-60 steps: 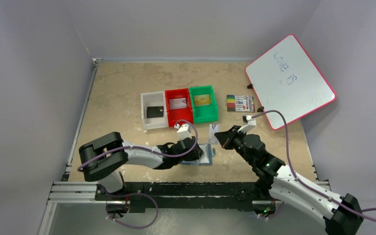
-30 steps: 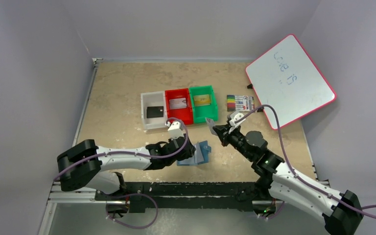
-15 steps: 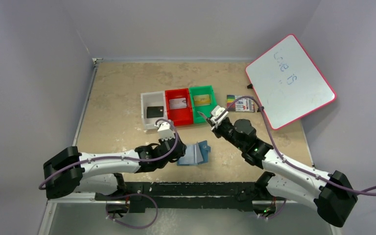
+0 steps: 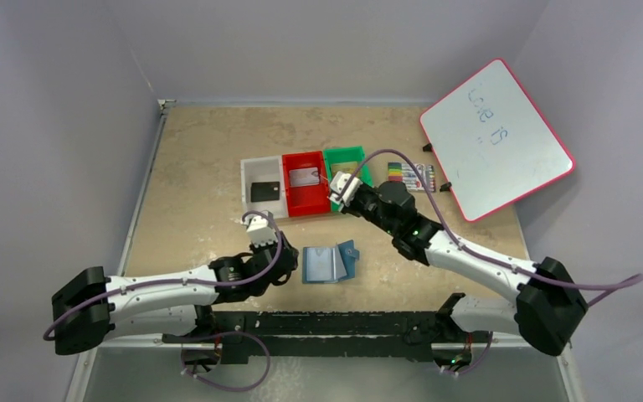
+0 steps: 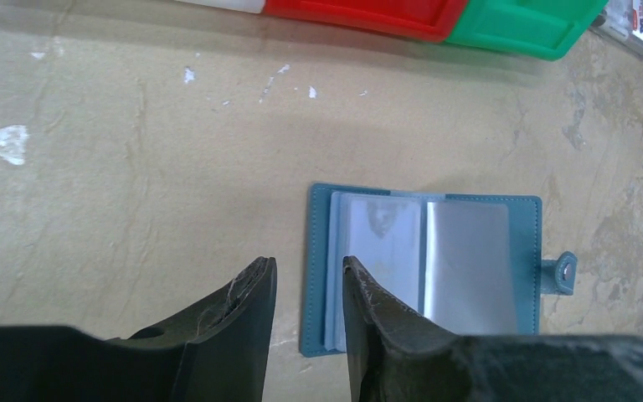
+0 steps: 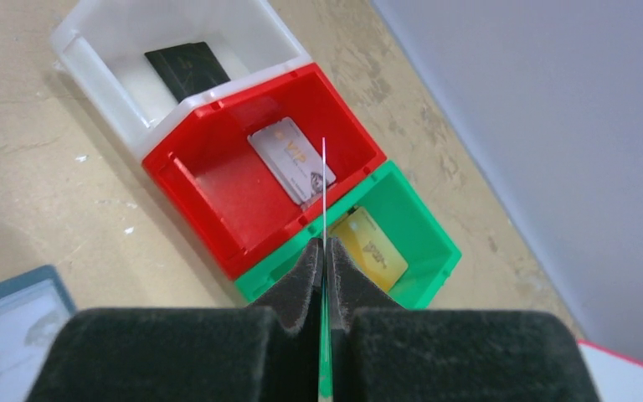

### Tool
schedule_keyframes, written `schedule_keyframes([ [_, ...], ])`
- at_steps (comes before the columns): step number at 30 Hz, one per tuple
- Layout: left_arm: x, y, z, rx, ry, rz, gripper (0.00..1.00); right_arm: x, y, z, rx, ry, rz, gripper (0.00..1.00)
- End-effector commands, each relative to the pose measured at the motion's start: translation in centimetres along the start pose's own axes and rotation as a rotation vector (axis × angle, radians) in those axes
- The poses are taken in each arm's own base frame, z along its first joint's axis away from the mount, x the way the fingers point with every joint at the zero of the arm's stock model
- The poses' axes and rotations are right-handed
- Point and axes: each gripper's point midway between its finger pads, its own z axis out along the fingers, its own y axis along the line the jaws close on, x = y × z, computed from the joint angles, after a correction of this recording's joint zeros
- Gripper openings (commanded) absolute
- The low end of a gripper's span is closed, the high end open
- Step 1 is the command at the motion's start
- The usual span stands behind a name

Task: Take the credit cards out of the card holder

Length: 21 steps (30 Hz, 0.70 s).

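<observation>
Right pincer (image 4: 335, 189), seen from above, hangs over the seam between the red plastic bin (image 4: 306, 207) and the green plastic bin (image 4: 345, 154); its jaws are too small to read from up here. A white plastic bin (image 4: 246, 188) sits at 9 o'clock of the red one with a flat black card (image 4: 265, 192) inside, and a silver-grey card (image 4: 304, 177) lies in the red bin. At 6 o'clock of the red bin the small teal-blue folding card holder (image 4: 328, 263) lies open on the beige table (image 4: 201, 151). The left pincer (image 4: 285, 270) sits low at its 9 o'clock, just beside it. A pack of coloured markers (image 4: 410, 174) and a red-edged whiteboard (image 4: 496, 138) are toward 3 o'clock of the bins.

From the left wrist, the left pincer (image 5: 306, 268) has its jaws parted with nothing between them. The card holder (image 5: 423, 264) lies spread flat at 2 o'clock of the fingertips, pale clear pockets up, snap tab on its 3 o'clock edge. One finger overlaps its near corner; I cannot tell whether it touches.

From the right wrist, the right pincer (image 6: 324, 251) is clamped on a thin card (image 6: 324, 193) seen edge-on, its colour unreadable. It stands over the wall shared by the red and green bins. A gold card (image 6: 372, 247) lies in the green bin.
</observation>
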Motion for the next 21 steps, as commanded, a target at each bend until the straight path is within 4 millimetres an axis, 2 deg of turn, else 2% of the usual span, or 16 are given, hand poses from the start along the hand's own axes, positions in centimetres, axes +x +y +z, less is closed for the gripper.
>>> schedule_keyframes([
  [1, -1.1, 1.8, -0.5, -0.035, -0.054, -0.03, 0.35, -4.3, -2.0, 2.8, 0.014, -0.102, -0.085, 0.0],
  [5, -1.4, 3.0, -0.8, -0.071, -0.071, -0.033, 0.35, -3.9, -0.4, 6.1, -0.095, -0.076, -0.124, 0.0],
  [7, -1.6, 3.9, -1.1, -0.107, -0.078, -0.023, 0.35, -2.9, -0.2, 7.6, -0.103, -0.048, -0.146, 0.0],
  [8, -1.9, 4.3, -1.3, -0.124, -0.084, -0.018, 0.35, -4.1, -1.0, 8.3, -0.089, -0.077, -0.157, 0.0],
  [11, -2.8, 5.1, -2.0, -0.164, -0.103, 0.004, 0.36, -3.6, -0.1, 10.6, -0.178, -0.053, -0.186, 0.0],
  [14, -3.8, 5.8, -2.6, -0.187, -0.132, 0.006, 0.52, -1.6, 0.6, 13.0, -0.209, 0.018, -0.184, 0.0],
  [16, -4.2, 6.2, -2.9, -0.193, -0.139, 0.01, 0.61, -0.8, 0.6, 13.8, -0.192, 0.03, -0.185, 0.0],
  [19, -4.6, 6.9, -3.1, -0.213, -0.14, 0.011, 0.65, 0.0, 0.4, 14.3, -0.16, 0.042, -0.188, 0.0],
  [21, -4.7, 7.4, -3.1, -0.225, -0.14, 0.002, 0.67, 1.3, 0.3, 14.8, -0.156, 0.09, -0.209, 0.0],
])
